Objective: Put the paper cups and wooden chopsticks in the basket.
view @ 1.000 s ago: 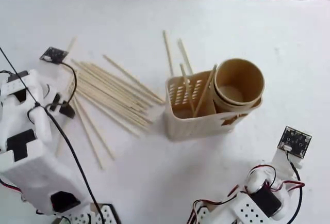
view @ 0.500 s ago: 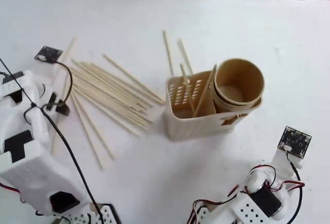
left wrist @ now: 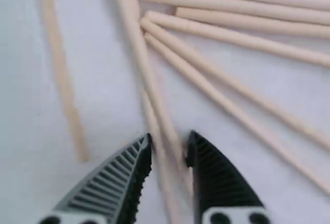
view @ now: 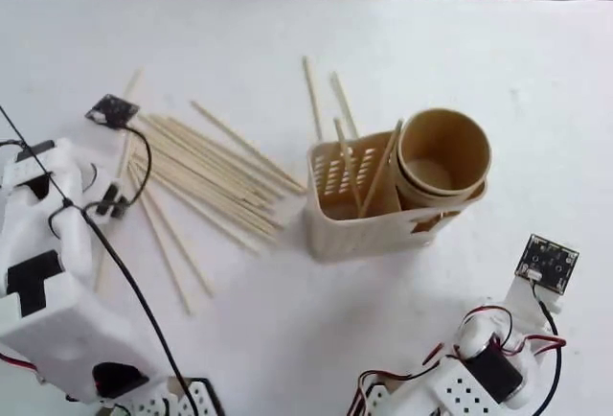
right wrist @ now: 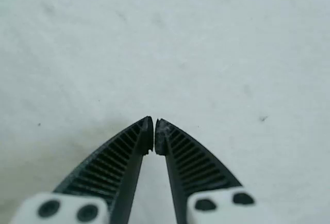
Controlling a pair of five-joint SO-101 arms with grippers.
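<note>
Several wooden chopsticks (view: 206, 172) lie fanned out on the white table left of the cream basket (view: 354, 234). Two stacked paper cups (view: 442, 152) sit in the basket's right part, and two chopsticks (view: 383, 167) lean in its left part. Two more chopsticks (view: 313, 100) lie just behind the basket. My left gripper (left wrist: 169, 140) is down at the left end of the pile, its fingers open around two chopsticks (left wrist: 154, 95) that run between them. My right gripper (right wrist: 154, 126) is shut with nothing in it, over bare table.
The left arm's white body (view: 48, 253) and its cable cover the table's front left. The right arm (view: 479, 368) sits folded at the front right. A single chopstick (left wrist: 59, 69) lies apart beside the left gripper. Open table surrounds the basket.
The left arm has shifted over the pile's left end, first a little left and then back right. The basket, cups and right arm have not moved.
</note>
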